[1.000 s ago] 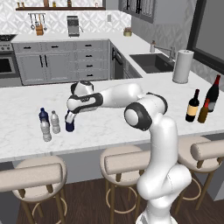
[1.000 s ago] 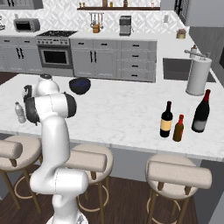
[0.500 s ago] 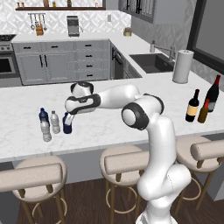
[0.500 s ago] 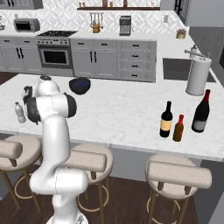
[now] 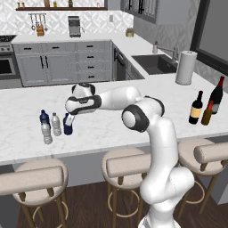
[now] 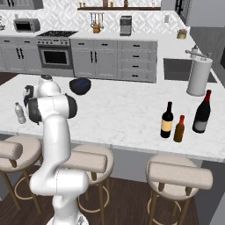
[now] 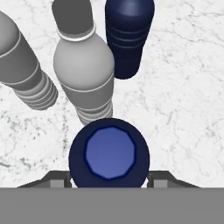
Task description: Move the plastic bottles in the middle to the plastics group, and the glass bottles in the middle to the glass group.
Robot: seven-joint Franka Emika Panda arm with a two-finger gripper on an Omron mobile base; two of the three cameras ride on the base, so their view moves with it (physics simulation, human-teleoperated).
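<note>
Here you see the gripper (image 7: 109,180) clenched on the dark blue bottle (image 5: 68,125), upright on the white marble island counter (image 5: 107,129) just beside the plastics group (image 5: 49,127); grey cabinets (image 5: 62,67) stand behind.

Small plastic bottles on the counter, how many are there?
4: one dark blue bottle between the gripper fingers, a grey bottle, another grey bottle and a second dark blue bottle grouped beside it.

White marble counter (image 5: 116,127) with grey veins, smooth and faintly glossy. A dark blue plastic bottle (image 7: 109,153) looks smooth and slightly shiny; at its 12 o'clock, a ribbed grey translucent plastic bottle (image 7: 84,70). Glossy dark glass wine bottle (image 6: 167,120) with a matt tan paper label. Padded beige stools (image 5: 129,164) on wooden legs.
</note>
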